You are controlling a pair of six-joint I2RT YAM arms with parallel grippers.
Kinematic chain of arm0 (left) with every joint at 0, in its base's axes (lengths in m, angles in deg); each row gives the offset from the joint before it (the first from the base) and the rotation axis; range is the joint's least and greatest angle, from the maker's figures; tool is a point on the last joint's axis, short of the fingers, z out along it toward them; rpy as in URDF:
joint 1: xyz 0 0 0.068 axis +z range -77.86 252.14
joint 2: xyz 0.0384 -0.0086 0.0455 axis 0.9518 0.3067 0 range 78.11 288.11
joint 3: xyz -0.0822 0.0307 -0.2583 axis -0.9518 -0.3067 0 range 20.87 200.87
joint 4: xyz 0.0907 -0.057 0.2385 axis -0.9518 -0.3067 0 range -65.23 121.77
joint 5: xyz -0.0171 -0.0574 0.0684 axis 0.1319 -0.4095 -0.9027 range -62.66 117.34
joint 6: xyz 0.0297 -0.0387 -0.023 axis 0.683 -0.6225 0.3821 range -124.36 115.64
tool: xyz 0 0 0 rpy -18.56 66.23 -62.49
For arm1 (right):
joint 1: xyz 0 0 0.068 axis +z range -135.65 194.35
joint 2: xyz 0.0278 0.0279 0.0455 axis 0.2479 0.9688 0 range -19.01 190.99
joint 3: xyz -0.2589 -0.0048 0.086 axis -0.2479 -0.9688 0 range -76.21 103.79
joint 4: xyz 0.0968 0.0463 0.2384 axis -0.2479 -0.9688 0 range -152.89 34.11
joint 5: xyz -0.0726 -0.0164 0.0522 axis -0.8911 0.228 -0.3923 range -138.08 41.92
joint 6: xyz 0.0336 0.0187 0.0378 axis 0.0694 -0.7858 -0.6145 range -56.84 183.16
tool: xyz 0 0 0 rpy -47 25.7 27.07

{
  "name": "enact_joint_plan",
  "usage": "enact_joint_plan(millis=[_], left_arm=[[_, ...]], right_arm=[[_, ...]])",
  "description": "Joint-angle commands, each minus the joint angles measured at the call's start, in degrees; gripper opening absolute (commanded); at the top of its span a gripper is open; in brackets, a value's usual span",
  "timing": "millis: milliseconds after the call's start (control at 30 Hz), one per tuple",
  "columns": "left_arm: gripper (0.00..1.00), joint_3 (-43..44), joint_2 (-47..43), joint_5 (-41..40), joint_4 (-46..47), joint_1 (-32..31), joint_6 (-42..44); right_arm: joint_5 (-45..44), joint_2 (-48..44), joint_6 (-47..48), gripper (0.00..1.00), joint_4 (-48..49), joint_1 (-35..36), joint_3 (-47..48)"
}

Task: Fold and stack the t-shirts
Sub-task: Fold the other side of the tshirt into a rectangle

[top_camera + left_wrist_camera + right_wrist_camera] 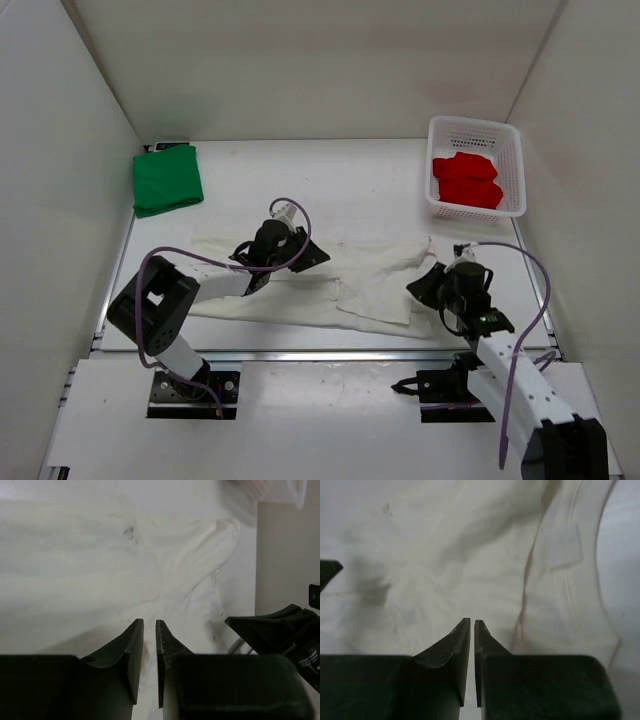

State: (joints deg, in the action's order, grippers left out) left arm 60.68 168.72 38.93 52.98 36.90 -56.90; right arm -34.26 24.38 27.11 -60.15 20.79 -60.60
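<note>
off-white t-shirt (330, 285) lies rumpled mid-counter (380, 190); green one (167, 179) folded at ten o'clock, red one (467, 180) at two. right fingers (457, 645) all but closed, left fingers (131, 650) a slit apart over it; i can't tell any grip.

Left arm (160, 300): black joint housings, white link down by the base. Right arm (515, 370): long white link, black joints. Each has a lilac-grey lead, left cable (160, 253) and right cable (548, 300), looped clear of the links. Black base plates (195, 393). Left tool (149, 625) and right tool (472, 622): matte black fingers, curved backs tapering to thin tips, the left's inner face ribbed.
</note>
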Motion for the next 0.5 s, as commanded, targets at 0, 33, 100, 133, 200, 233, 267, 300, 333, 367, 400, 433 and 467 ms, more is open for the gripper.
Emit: enact_joint_plan(millis=[0,33,100,133,200,233,267,300,333,367,400,433,467], left_arm=[[0.27,-2.01,-1.21,0.45,-0.29,-2.28,0.59],[0.26,-2.37,-2.09,0.18,-0.82,-2.72,0.42],[0.27,-3.68,-3.67,-0.08,-2.13,-3.95,1.90],[0.26,-4.04,-4.64,0.18,-3.71,-4.74,2.69],[0.27,-4.48,-6.84,-1.83,-8.53,-6.41,5.50],[0.28,-5.18,-7.98,-1.93,-9.25,-7.29,6.56],[0.30,-5.79,-8.95,-2.28,-11.00,-7.90,6.83],[0.31,-6.93,-9.57,-2.37,-11.19,-8.00,7.44],[0.32,-8.07,-10.27,-1.93,-11.02,-8.43,7.01],[0.33,-8.69,-10.45,-1.67,-11.19,-8.96,6.74],[0.34,-8.79,-10.54,-1.49,-11.37,-9.57,7.18],[0.33,-8.44,-9.76,-1.49,-11.46,-10.28,7.18],[0.34,-8.35,-9.14,-1.40,-11.54,-11.41,7.09]], right_arm=[[-5.11,-10.57,-5.14,0.08,-13.84,5.50,-3.56],[-5.65,-11.83,-6.39,0.12,-15.59,7.26,-4.53],[-5.48,-14.82,-7.89,0.20,-18.50,9.03,-5.07],[-5.30,-15.35,-8.50,0.24,-20.08,10.16,-5.33],[-6.43,-15.36,-10.00,0.29,-21.14,13.41,-5.07],[-8.96,-15.19,-10.44,0.31,-21.41,15.69,-4.20],[-11.25,-15.01,-10.70,0.32,-22.37,17.28,-3.84],[-12.06,-14.66,-10.88,0.32,-23.51,17.90,-3.23],[-12.50,-14.05,-10.62,0.33,-24.04,17.91,-2.88],[-12.25,-14.04,-11.23,0.33,-24.05,17.56,-2.61],[-11.98,-13.87,-10.88,0.32,-24.14,17.30,-2.61],[-12.24,-13.52,-10.97,0.31,-24.49,17.29,-2.52],[-13.20,-13.25,-11.32,0.30,-24.84,17.99,-2.61]])
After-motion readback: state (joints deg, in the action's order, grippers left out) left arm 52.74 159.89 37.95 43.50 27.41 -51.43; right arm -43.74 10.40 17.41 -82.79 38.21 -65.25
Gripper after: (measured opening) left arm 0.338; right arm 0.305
